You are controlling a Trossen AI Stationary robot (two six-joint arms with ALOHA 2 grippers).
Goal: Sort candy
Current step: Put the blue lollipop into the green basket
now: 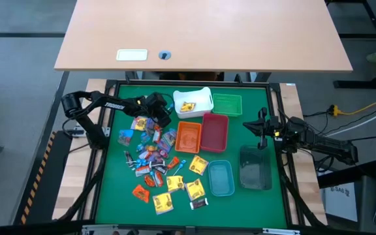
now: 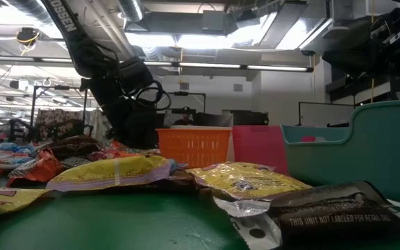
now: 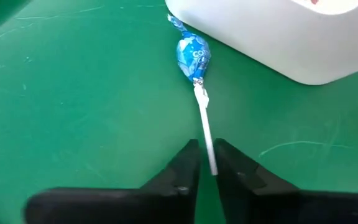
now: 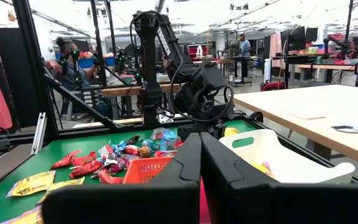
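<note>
The candy (image 1: pixel 155 163) lies as a loose pile of small wrapped sweets on the green mat; in the low view yellow packets (image 2: pixel 242 179) lie close to the camera. My left gripper (image 1: pixel 160 111) is at the pile's far end beside the white bin (image 1: pixel 193 101). It is shut on a blue-wrapped lollipop (image 3: pixel 193 56). My right gripper (image 1: pixel 263 127) waits at the mat's right side, above the dark clear bin (image 1: pixel 255 168), shut and touching nothing (image 4: pixel 199 155). My left gripper (image 3: pixel 205 149) pinches the lollipop's white stick (image 3: pixel 204 124) between its two fingertips, near the stick's free end. The stick runs along the fingers, with the blue head pointing away from them toward the white bin's wall (image 3: pixel 272 43). Whether the head rests on the mat I cannot tell.
Beyond and right of the pile stand a green bin (image 1: pixel 227 104), an orange bin (image 1: pixel 188 137), a red bin (image 1: pixel 215 130) and a teal bin (image 1: pixel 220 177). The white bin holds a yellow sweet. A raised black frame (image 1: pixel 103 163) edges the mat. People sit in the room behind.
</note>
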